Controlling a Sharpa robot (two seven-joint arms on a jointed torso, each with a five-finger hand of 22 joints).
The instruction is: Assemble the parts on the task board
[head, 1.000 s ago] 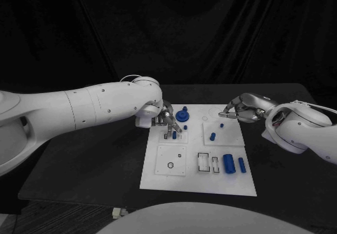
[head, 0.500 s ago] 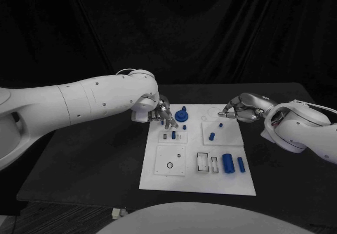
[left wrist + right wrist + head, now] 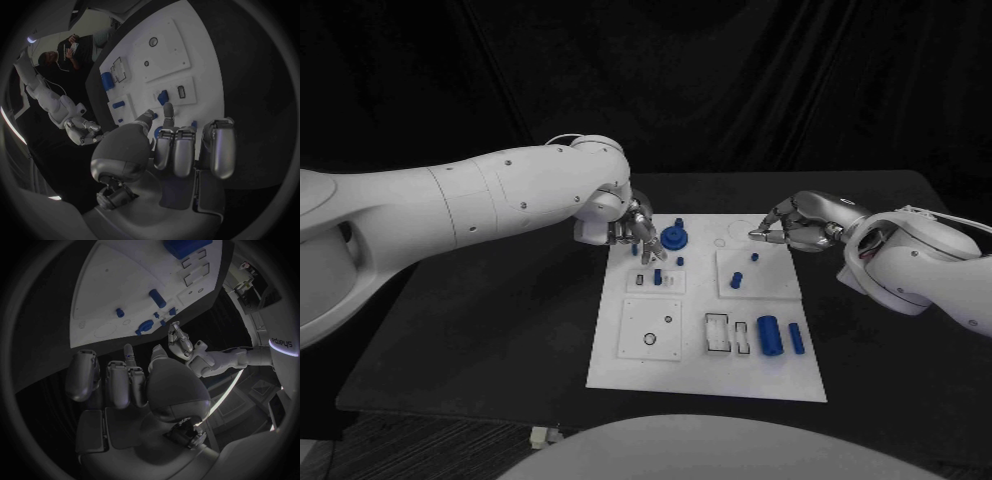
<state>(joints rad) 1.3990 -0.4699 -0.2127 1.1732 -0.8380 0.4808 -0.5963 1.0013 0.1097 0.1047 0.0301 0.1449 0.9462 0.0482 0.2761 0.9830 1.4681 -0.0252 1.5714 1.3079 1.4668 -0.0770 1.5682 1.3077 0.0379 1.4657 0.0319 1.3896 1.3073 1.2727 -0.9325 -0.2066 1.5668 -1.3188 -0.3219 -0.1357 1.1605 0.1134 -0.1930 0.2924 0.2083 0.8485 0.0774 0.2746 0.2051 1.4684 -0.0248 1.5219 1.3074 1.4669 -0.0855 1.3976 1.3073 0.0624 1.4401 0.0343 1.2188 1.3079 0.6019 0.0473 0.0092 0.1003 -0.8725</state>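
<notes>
My left hand [image 3: 635, 232] is over the far left corner of the task board [image 3: 708, 372], which lies in the middle of the black tabletop [image 3: 488, 320]. Fingers are curled downward, tips [image 3: 652, 254] close above a small blue peg [image 3: 658, 275] that stands in a small square plate near the board's left edge. If the tips pinch smth or not, I cannot tell; in left wrist view the fingers [image 3: 181, 150] lie side by side, partly bent, thumb [image 3: 145, 118] pointing to the board, and nothing clear is seen between them.

My right hand [image 3: 790, 224] is at the far right corner of the board, just at its edge. Fingers are bent inward, thumb and one finger tip meet at [image 3: 759, 236]. In right wrist view I see no blue piece at the finger tips, so the hand seems to hold nothing.

On the board: a round blue gear-like part [image 3: 675, 238] near the far edge, beside my left hand, w/ a thin blue pin [image 3: 679, 222] just behind it. Two small blue pegs [image 3: 737, 281] stand in a square plate toward the right edge. Near the right near corner lie a thick blue cylinder [image 3: 769, 334] and a thinner blue rod [image 3: 796, 338], side by side, not touching. Beside them are rectangular slots [image 3: 717, 333]; toward the left near corner is a square plate w/ an oval hole [image 3: 649, 340].
</notes>
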